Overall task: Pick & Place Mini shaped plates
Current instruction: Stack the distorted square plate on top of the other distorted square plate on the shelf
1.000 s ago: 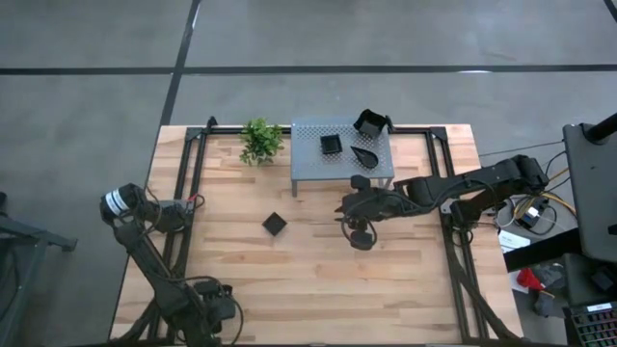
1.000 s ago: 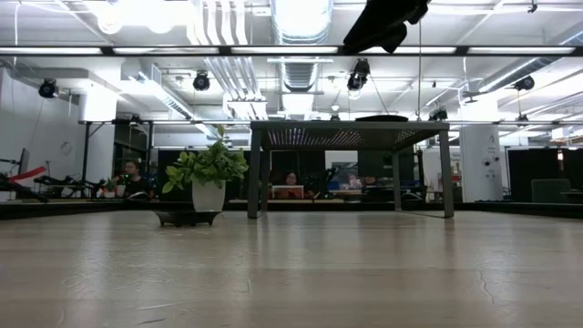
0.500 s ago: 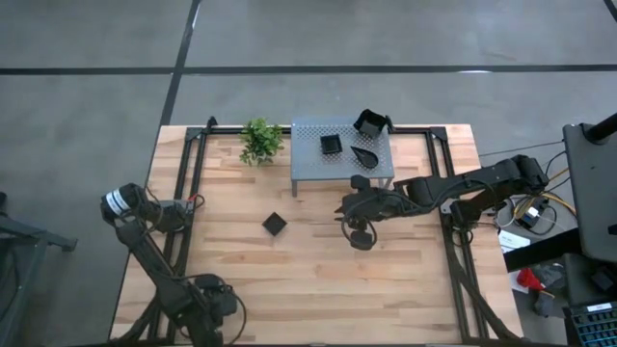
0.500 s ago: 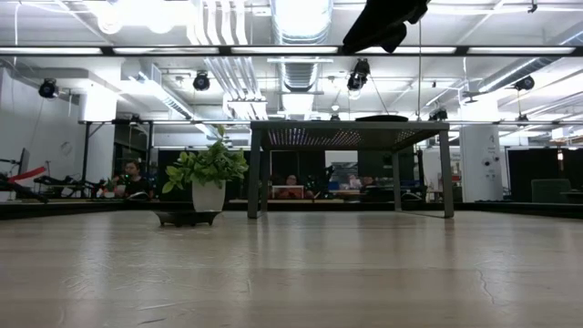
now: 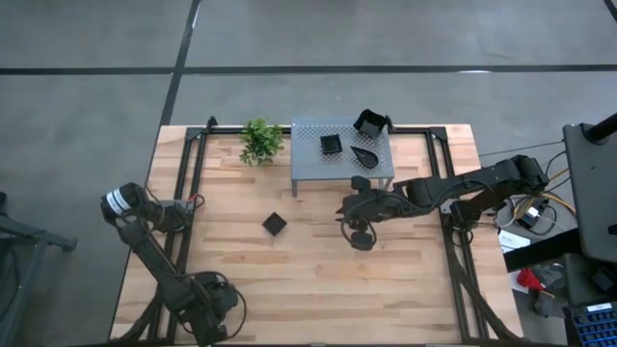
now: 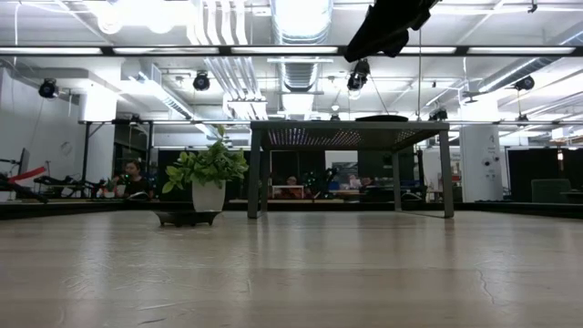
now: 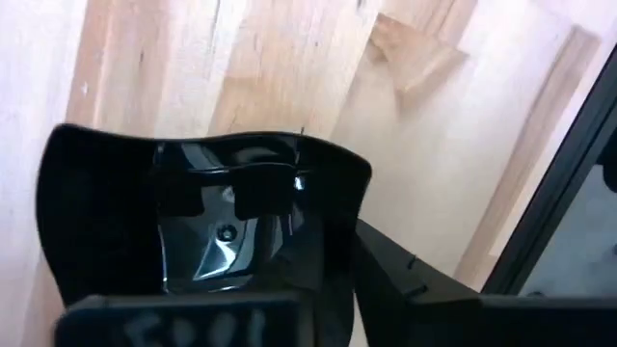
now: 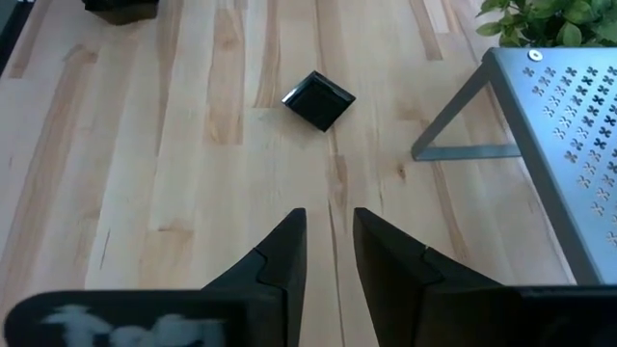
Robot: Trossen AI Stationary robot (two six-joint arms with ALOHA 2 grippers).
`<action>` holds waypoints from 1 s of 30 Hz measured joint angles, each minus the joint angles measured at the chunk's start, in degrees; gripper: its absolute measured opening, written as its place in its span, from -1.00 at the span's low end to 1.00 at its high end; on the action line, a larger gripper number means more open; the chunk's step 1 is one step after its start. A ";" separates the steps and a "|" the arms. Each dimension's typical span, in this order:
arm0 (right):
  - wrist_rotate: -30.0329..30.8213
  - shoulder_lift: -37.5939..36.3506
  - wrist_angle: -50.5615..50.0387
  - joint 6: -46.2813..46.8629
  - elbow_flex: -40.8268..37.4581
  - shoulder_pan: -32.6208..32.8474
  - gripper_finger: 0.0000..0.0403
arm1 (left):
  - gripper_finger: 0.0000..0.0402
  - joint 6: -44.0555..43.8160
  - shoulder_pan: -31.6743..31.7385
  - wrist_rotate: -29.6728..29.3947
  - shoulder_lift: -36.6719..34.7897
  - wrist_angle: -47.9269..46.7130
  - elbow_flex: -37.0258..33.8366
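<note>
Left wrist view: left gripper (image 7: 253, 207) gripping (glossy) black dish (image 7: 116, 222)

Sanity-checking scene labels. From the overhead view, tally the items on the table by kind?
Black plates: 4 (flat square plate, leaf plate and deep plate on the shelf; loose square plate on the table)
Shelf: 1
Plant: 1
Total: 6

Bright, even overhead light from glaring ceiling tubes (image 6: 301, 50); soft shadows on the pale wooden desk (image 5: 308, 280); left wrist view blurred.
</note>
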 joint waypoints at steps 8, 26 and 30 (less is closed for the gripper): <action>-0.05 0.00 0.01 -3.63 -0.69 0.27 -0.65 | -0.99 4.12 3.17 -0.17 -0.59 -0.04 2.95; -20.48 1.41 13.41 -14.59 -4.41 5.13 -0.71 | -1.00 46.37 15.55 -15.17 -2.80 0.40 17.94; -22.71 3.32 19.16 -16.87 -4.94 7.07 -0.63 | -1.00 53.03 18.77 -15.08 -2.80 5.38 17.88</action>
